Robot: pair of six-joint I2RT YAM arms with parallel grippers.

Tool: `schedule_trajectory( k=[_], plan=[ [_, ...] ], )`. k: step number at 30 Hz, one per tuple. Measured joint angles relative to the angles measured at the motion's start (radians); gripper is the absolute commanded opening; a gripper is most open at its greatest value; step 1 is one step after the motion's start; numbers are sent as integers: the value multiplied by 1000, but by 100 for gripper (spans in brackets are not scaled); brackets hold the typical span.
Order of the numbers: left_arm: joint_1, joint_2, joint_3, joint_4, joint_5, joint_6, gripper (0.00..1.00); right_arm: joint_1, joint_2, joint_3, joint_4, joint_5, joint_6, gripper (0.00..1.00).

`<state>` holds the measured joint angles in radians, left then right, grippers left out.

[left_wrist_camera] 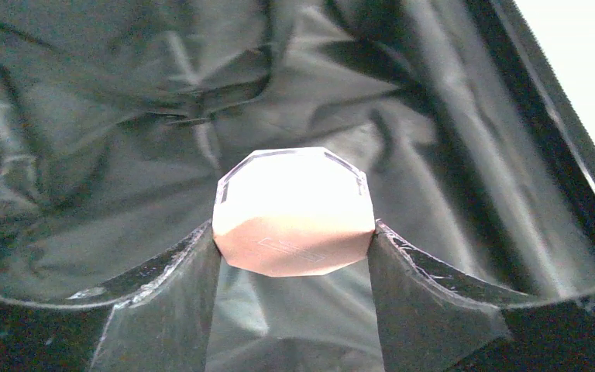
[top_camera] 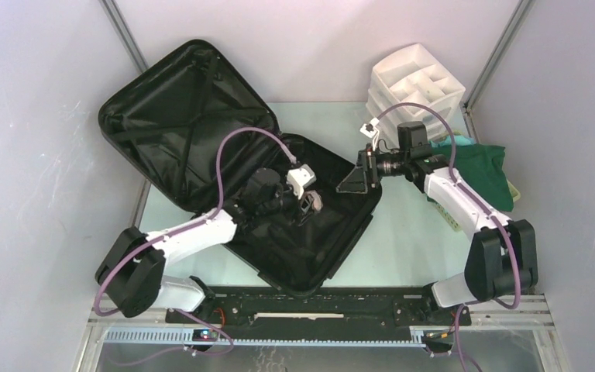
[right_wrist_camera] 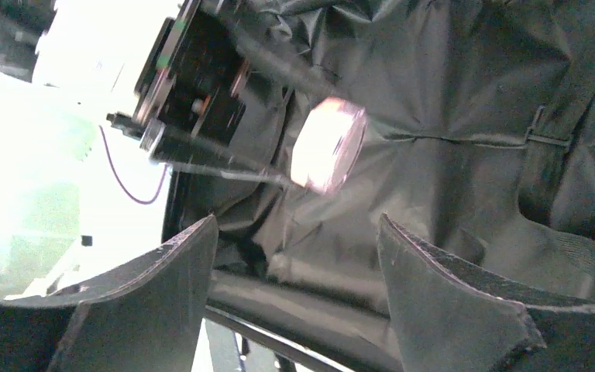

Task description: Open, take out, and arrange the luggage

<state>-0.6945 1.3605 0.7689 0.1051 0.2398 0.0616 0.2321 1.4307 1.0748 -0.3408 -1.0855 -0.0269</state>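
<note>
Surface [top_camera: 403, 240]: pale green top, seen in the top view across centre of frame.

Directly on it:
- luggage [top_camera: 310, 256], black, open, left and centre; one half lies flat on the surface, the other is tilted up toward upper left.
- white drawer organizer [top_camera: 414, 81], upper right, at the far edge.
- basket [top_camera: 516, 194], right side (mostly hidden under a green cloth [top_camera: 484, 174]), apart from the luggage.

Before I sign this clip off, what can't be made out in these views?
- Left wrist: glare washes out the pale octagonal object between the left fingers; its marking is unreadable.
- Right wrist: that object is blurred; the left of the frame is blown out white.
- Top: the left arm hides part of the luggage floor; the right arm overlaps the green cloth.
</note>
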Motion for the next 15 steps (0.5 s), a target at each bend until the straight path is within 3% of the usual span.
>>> schedule_trajectory(
  k=[3,15],
  plan=[
    [-42,-45,-63,34,49,28,16,43,27,0,50,40,120,99],
    [-104,-60,-73,85,78,42,16,172,81,0,75,208,201,92]
  ],
)
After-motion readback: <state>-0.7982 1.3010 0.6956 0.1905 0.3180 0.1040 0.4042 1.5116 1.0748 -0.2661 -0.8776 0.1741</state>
